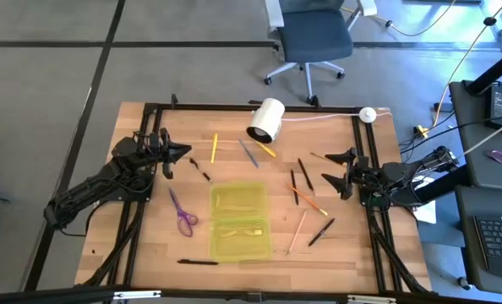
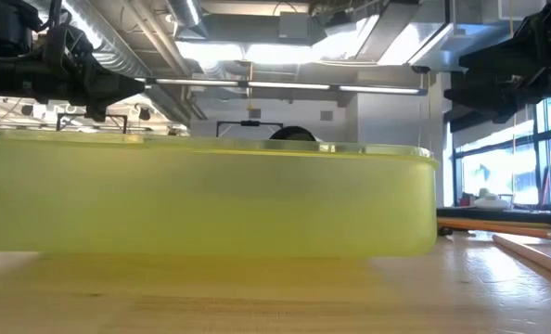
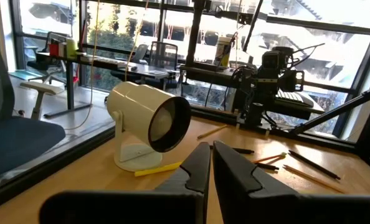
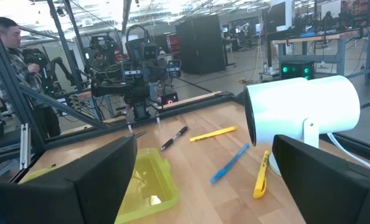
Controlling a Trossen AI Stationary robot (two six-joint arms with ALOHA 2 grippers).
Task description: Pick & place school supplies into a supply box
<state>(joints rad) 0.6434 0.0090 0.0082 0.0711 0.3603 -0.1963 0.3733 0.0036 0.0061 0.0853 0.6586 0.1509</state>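
Both arms parked at the bench's side edges, picking not yet begun.

High view: the translucent yellow-green supply box (image 1: 241,221) sits mid-bench toward the near edge; pens and pencils (image 1: 306,196) lie scattered beside it, purple-handled scissors (image 1: 182,216) just off its left side. Left gripper (image 1: 180,153) is clenched and empty, right gripper (image 1: 334,169) spread wide, also empty.
Low view: the box's smooth plastic wall fills the frame on pale wood grain.
Wrist views: a glossy white cylinder (image 3: 147,121) stands near the far edge. Next, I judge, an arm must reach down over one thin pencil.
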